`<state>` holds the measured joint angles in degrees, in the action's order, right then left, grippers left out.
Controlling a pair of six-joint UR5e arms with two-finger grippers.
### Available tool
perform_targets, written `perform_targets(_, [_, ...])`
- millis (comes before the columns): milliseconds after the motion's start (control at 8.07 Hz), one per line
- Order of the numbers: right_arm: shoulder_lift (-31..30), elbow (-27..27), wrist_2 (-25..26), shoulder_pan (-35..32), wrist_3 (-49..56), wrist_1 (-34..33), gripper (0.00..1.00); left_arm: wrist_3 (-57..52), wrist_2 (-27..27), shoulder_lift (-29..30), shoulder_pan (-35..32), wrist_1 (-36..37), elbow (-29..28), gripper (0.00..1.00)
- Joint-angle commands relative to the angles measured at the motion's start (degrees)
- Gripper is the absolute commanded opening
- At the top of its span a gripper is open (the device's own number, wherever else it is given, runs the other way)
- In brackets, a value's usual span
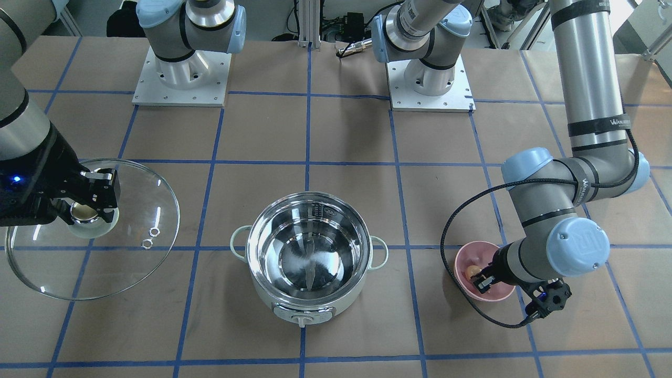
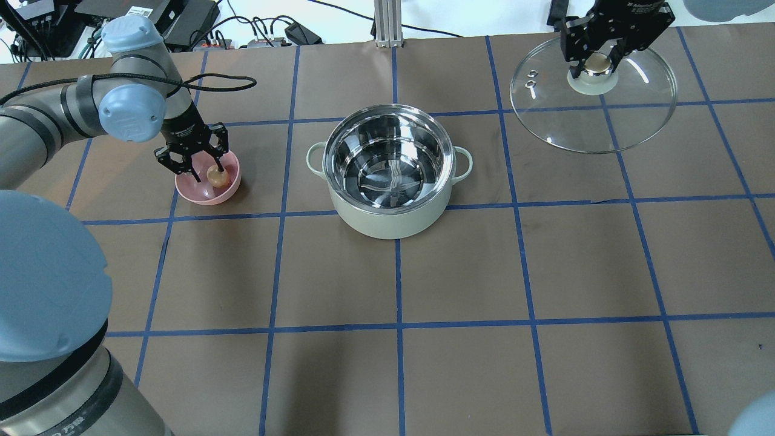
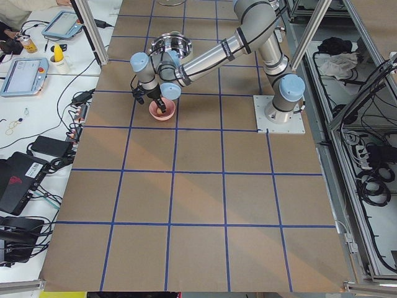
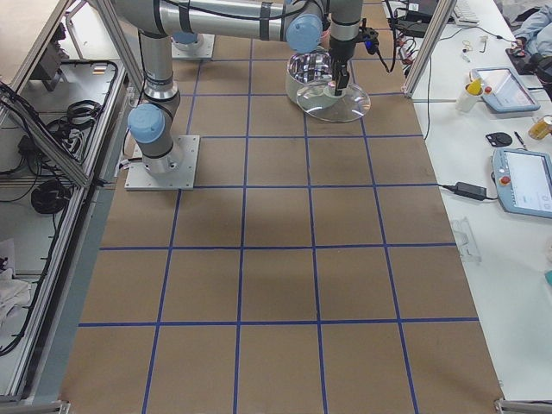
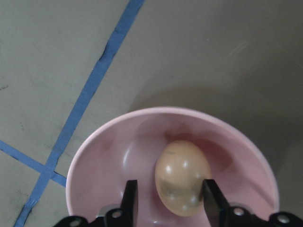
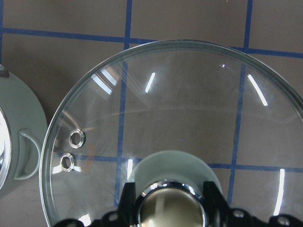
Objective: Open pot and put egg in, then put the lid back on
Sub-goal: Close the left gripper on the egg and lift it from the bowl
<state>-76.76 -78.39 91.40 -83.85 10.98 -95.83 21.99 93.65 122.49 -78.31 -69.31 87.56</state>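
Note:
The pot [image 2: 387, 221] stands open at the table's middle, its shiny steel inside empty; it also shows in the front view [image 1: 304, 305]. The tan egg [image 2: 217, 176] lies in a small pink bowl [image 2: 203, 195]. My left gripper [image 2: 209, 177] is down in that bowl, open, with a finger on each side of the egg [image 5: 183, 177]. My right gripper [image 2: 596, 63] is shut on the cream knob of the glass lid [image 2: 605, 124]. It holds the lid tilted above the table, off to the pot's right [image 1: 131, 252].
Both arm bases [image 1: 181, 79] stand on plates at the robot's edge of the table. The left arm's black cable [image 1: 446, 247] loops out beside the pink bowl [image 1: 464, 260]. Blue tape lines cross the brown table cover.

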Motion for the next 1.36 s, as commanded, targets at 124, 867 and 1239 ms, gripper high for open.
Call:
perform_targets(124, [-0.24,-0.88,-0.52,0.44,1.23,0.82,0.02,0.25,-0.05,0.73,0.0,0.05,-0.02,0.64])
perform_targets(867, [-1.2,-0.97,0.18,0.53,1.41,2.05,0.0,-0.19,-0.4,1.69,0.0,-0.74,-0.02,0.27])
perform_targets(1239, [-1.2,-0.97,0.09,0.53,3.87,1.7,0.0,-0.02,-0.14,0.38,0.0,-1.61,-0.19,0.03])
